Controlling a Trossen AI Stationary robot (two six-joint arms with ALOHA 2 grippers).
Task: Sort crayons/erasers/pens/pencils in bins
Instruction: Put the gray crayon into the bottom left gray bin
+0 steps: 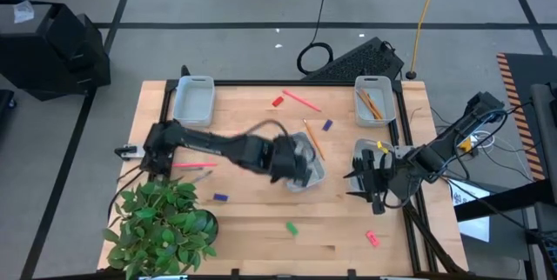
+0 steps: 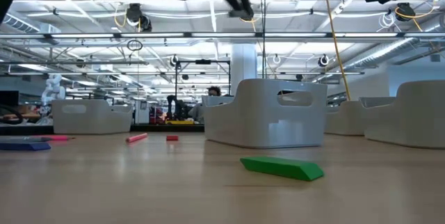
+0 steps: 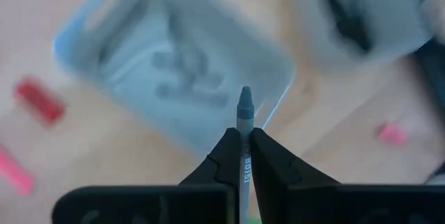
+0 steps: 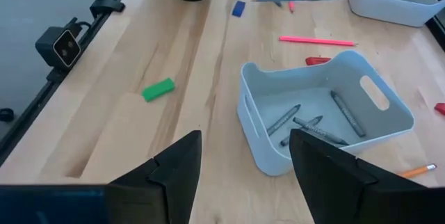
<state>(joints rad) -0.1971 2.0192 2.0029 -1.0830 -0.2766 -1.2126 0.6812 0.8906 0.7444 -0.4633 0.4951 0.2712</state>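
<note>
Left wrist view: left claw point(image 3: 243, 156) clamps a grey crayon point(image 3: 243, 123) above a bin's rim point(image 3: 274, 109).

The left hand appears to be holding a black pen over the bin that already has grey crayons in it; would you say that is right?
Not quite: the left hand is shut on a grey crayon, not a black pen, as the left wrist view shows. The rest stands: it is over the bin, where several grey crayons already lie.
</note>
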